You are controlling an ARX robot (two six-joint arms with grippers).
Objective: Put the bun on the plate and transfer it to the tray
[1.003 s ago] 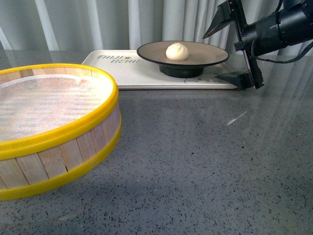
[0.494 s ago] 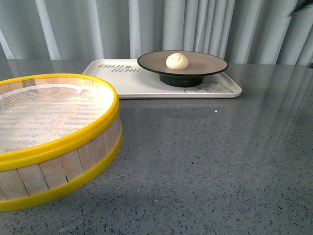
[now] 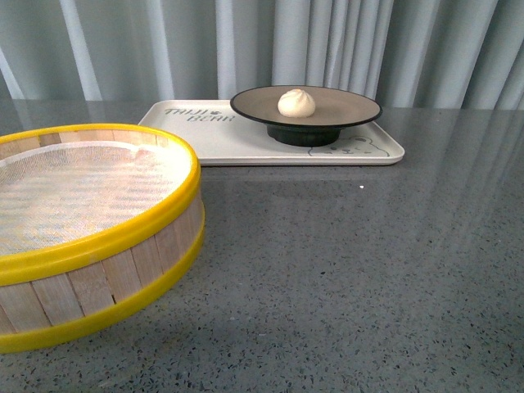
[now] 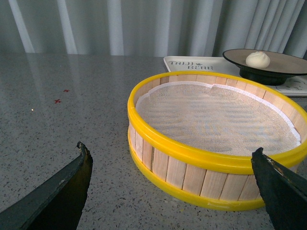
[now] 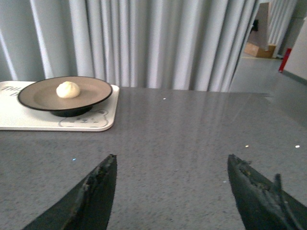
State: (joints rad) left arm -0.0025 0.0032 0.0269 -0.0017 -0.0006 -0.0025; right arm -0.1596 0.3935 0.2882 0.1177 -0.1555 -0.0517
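The steamed bun (image 3: pixel 296 103), upper centre on the plate (image 3: pixel 344 108) atop the tray (image 3: pixel 221 139), looks soft and light; the plate's stiff rim suits gripping. Both tools (image 4: pixel 172 191) (image 5: pixel 172 191) are spread, empty.

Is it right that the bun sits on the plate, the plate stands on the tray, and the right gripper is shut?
Not quite. The bun is on the plate, which stands on the tray, but the right wrist view shows the right gripper open and empty.
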